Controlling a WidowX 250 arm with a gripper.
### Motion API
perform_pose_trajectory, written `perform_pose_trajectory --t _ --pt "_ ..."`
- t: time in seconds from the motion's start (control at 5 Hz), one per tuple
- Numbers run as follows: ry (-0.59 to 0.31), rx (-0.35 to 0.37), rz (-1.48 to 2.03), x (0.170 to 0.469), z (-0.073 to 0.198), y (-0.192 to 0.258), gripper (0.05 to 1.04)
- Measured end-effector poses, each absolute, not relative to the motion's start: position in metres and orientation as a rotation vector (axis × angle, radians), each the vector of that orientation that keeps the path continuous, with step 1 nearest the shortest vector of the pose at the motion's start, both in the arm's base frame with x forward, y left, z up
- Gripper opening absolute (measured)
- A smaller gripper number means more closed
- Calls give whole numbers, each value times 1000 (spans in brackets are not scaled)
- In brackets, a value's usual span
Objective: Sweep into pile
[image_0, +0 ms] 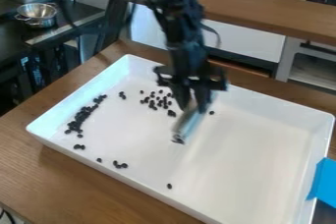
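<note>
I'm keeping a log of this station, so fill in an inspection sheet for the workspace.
Surface: wooden table, bearing a white tray.
Job's things: small dark pieces; dense band near the tray's left side, looser group toward its far side, several strays.
Clutter: blue item at the tray's right rim.
Gripper: gripper over the tray, fingers closed on a sweeping tool.
Cables: dark cable, lower-left corner.
Surroundings: metal bowl on a dark counter, upper left.
</note>
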State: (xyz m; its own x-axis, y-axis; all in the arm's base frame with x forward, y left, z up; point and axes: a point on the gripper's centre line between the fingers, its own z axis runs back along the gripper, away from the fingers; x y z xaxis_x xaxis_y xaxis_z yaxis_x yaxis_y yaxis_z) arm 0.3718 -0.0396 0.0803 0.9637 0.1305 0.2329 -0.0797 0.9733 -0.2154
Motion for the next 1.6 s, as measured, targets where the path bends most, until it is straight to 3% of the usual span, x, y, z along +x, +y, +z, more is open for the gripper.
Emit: perform_pose_trajectory --t 0.2,0.6,1.0,1.6 --pt "-238 -180 83 381 62 -68 338" --pt "-221 -141 109 408 41 -70 338" --pt "-226 -147 217 421 43 -14 338" --pt "-254 -126 229 403 29 48 338"
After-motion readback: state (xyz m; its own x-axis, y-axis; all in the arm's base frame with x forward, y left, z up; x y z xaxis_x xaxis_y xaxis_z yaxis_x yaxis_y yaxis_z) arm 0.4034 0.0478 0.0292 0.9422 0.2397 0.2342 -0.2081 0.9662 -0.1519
